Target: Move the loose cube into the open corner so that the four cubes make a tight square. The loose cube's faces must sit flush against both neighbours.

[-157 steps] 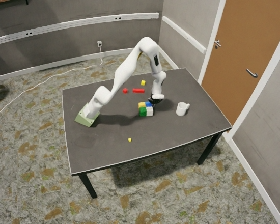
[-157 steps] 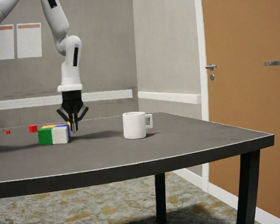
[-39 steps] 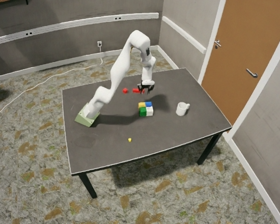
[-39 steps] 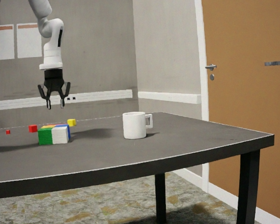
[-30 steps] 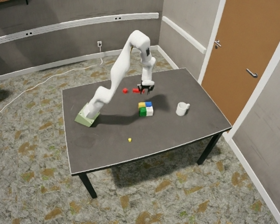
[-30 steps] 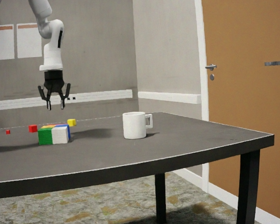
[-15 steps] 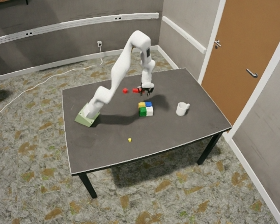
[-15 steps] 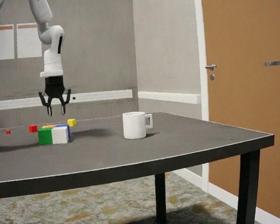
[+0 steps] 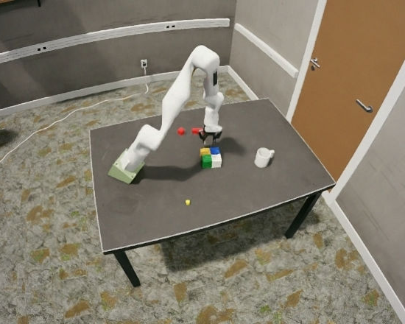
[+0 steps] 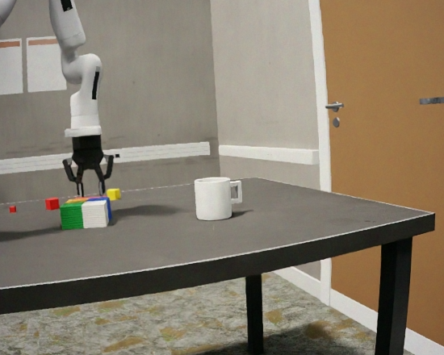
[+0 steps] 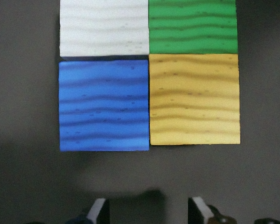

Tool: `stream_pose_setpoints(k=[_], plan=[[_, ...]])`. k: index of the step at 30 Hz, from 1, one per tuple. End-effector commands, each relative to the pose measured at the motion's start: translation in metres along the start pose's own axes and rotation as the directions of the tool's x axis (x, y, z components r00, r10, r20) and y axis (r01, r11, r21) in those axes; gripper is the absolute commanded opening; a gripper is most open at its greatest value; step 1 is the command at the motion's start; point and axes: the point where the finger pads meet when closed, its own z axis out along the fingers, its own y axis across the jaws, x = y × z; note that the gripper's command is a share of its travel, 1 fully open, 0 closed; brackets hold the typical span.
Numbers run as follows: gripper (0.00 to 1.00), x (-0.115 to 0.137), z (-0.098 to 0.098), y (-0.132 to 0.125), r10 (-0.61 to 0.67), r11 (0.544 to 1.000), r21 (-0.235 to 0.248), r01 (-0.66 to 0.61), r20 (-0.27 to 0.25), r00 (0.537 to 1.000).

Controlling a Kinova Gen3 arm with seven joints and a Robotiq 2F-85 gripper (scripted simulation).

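claw [image 9: 210,143] [image 10: 91,194] [image 11: 149,212] partway open, nothing between its fingertips, near the blue cube [image 9: 215,150] [image 10: 110,209] [image 11: 104,106]

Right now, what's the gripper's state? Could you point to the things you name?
Gripper [image 9: 209,143] [image 10: 91,194] [image 11: 149,210]: partly open, holding nothing, above the table [image 9: 141,217] [image 10: 308,234] [image 11: 21,110] beside the blue cube [image 9: 215,150] [image 10: 110,209] [image 11: 104,106].

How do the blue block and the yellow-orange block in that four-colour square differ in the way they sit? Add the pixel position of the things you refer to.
The blue wavy-lined block [image 9: 215,150] [image 11: 104,106] has a thin dark gap between it and the white block [image 9: 216,160] [image 11: 104,27]; the yellow-orange wavy-lined block [image 9: 205,151] [image 11: 194,99] meets the green block [image 9: 207,161] [image 11: 193,26] with no visible gap. In the wrist view, the blue block's near edge sits slightly closer to the claw [image 11: 149,207] than the yellow-orange block's. Both look square from above.
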Motion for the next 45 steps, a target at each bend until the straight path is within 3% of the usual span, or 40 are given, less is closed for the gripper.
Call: stream_pose_setpoints(k=[1,15,45], plan=[[0.56,0.005,0.013,0.001,0.003,1.000,-0.006,-0.003,-0.017,1.000],[0.56,0.005,0.029,0.001,0.003,1.000,-0.006,-0.003,-0.017,1.000],[0.56,0.005,0.030,0.001,0.003,1.000,-0.006,-0.003,-0.017,1.000]])
